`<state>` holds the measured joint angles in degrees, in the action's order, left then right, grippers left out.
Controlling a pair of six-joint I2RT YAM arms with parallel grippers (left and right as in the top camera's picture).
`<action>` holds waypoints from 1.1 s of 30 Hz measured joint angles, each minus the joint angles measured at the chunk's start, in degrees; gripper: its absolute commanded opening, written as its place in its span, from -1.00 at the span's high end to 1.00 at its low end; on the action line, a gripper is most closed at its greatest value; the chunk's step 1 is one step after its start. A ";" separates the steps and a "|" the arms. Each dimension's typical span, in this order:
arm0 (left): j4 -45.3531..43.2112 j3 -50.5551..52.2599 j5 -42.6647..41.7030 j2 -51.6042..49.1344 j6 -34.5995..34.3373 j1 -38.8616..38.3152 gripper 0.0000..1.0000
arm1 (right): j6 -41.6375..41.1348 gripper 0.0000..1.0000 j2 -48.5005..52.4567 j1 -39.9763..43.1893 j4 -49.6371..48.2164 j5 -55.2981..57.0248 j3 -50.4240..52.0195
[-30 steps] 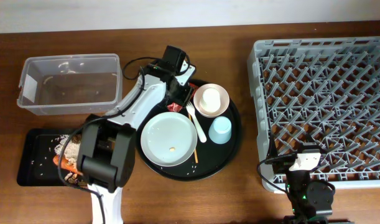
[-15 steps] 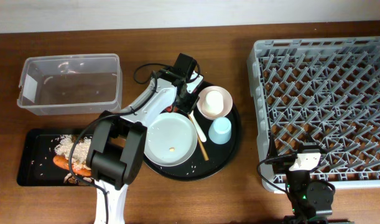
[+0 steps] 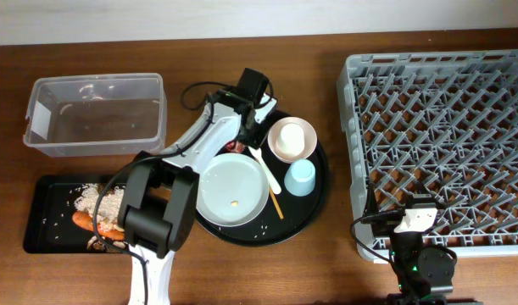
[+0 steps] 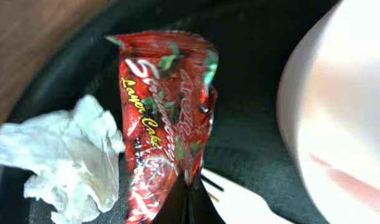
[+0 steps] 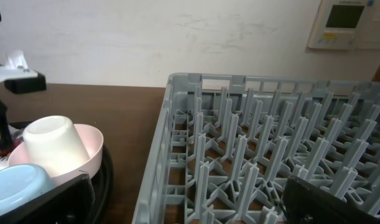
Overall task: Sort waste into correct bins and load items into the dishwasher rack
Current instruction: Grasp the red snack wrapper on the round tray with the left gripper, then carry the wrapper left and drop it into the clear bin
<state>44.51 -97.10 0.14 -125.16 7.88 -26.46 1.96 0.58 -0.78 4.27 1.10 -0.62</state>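
The red crinkled wrapper lies on the round black tray, and my left gripper is shut on its near edge. A crumpled white paper sits just left of it. From overhead the left gripper is at the tray's back left, next to the cream-pink bowl, which holds the small white cup. The pale plate, white fork, chopsticks and light blue cup rest on the same tray. My right gripper is open, raised at the grey rack's front left corner.
A clear plastic tub stands at the back left. In front of it, the shallow black tray holds rice and a carrot. The round black tray sits mid-table, and my left arm reaches across its left side.
My left arm moved only slightly, and its gripper lowered a little over the wrapper and closed on it. The right arm stayed still.
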 measured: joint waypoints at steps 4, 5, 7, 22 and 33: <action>1.29 -2.14 -4.66 0.37 -0.55 0.00 0.99 | 0.00 -0.97 0.00 0.00 0.00 -0.02 0.00; 1.55 -2.14 -5.75 0.90 -1.16 0.00 0.99 | 0.00 -0.97 0.00 0.00 0.00 -0.02 0.00; 1.64 -2.14 -6.67 2.40 -3.48 0.02 0.99 | 0.00 -0.97 0.00 0.00 0.00 -0.02 0.00; 2.45 -2.97 -8.13 17.27 -36.74 34.88 0.95 | 0.04 -0.97 0.00 0.00 0.00 -0.02 0.00; 3.74 -2.95 -13.38 17.25 -39.67 42.60 -0.98 | 0.00 -0.97 0.00 0.00 0.00 -0.02 0.00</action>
<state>48.25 -100.05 -13.23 -107.92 -31.79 16.14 1.96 0.58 -0.78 4.27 1.08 -0.62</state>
